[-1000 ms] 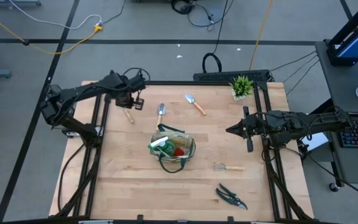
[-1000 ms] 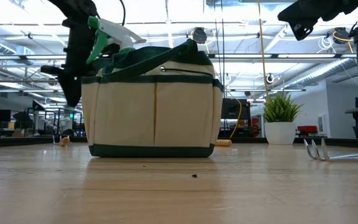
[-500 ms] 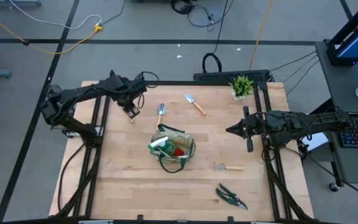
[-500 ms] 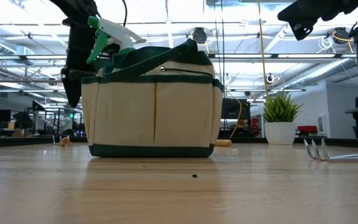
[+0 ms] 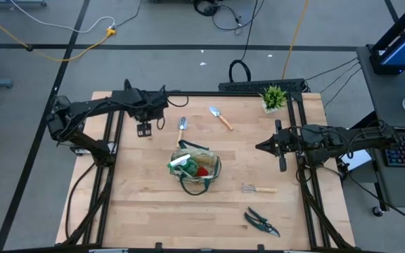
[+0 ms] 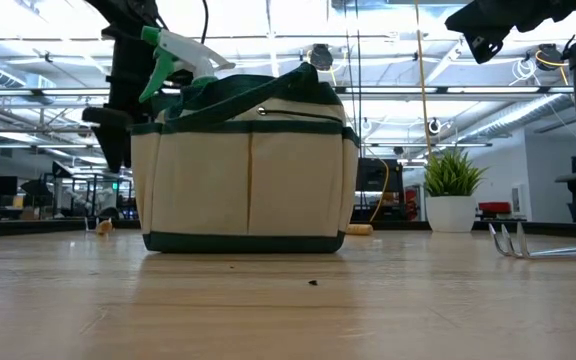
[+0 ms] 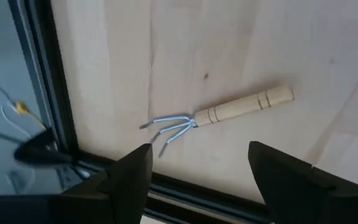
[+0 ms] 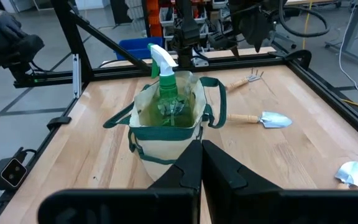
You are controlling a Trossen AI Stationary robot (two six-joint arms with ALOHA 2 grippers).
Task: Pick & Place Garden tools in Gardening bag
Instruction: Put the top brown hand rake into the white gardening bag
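While the left gripper (image 7: 197,171) hovers with its fingers spread wide and empty, the hand fork (image 7: 219,114) lies on the table (image 7: 241,50) just ahead of the fingertips and below them. Its long axis runs crosswise to the finger gap, with the tines toward one finger (image 7: 129,174) and the wooden handle reaching past the other. The gardening bag (image 5: 195,167) stands in front of this gripper and to its right, mid-table. The right gripper (image 8: 199,163), pressed shut, waits on the far side of the bag; the left arm is clearly nearer.

table (image 5: 139,204) — wood | on it: bag (image 5: 195,169), trowels (image 5: 221,117), rake (image 5: 258,188), shears (image 5: 261,222), plant (image 5: 273,98)
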